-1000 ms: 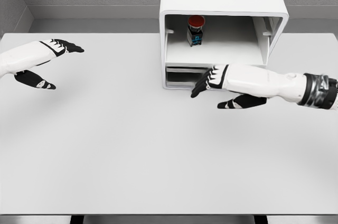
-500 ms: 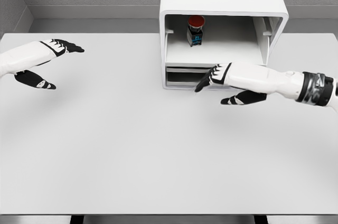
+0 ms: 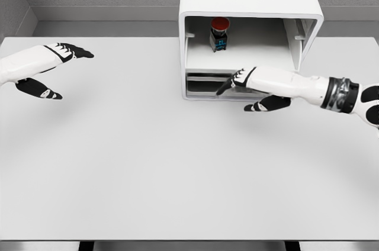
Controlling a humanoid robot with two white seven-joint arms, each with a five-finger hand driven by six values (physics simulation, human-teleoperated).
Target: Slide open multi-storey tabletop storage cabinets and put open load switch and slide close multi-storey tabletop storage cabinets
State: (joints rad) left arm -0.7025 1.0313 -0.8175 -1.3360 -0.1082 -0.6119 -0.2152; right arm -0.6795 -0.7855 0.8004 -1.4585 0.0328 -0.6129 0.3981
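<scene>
Since the earlier frames the right hand (image 3: 251, 85) has drawn in toward the cabinet (image 3: 249, 2) and risen a little — its fingertips (image 3: 224, 88) now lie at the front of the lower drawer (image 3: 210, 84), where before they hung lower, over the table (image 3: 177, 168). Its forearm reaches in from the right edge, the dark wrist band further into the picture than it was. That hand is flat and relaxed, fingers stretched leftward together and the thumb (image 3: 263, 105) dropped below the palm; it holds nothing. Whether the fingertips actually touch the drawer front or only hover just before it cannot be told from this view.

White and rounded at its corners, the cabinet stands at the far middle of the table. Its upper compartment is open to the front, and the load switch (image 3: 219, 34) stands upright on the shelf inside, left of the middle — a dark body with a red cap on top. Below the shelf the lower drawer shows as a narrow band with a dark gap above it.

At the far left, well apart from the cabinet, the left hand (image 3: 44, 67) hovers over the table in the same place as before, fingers extended and loose, thumb hanging below, empty.
</scene>
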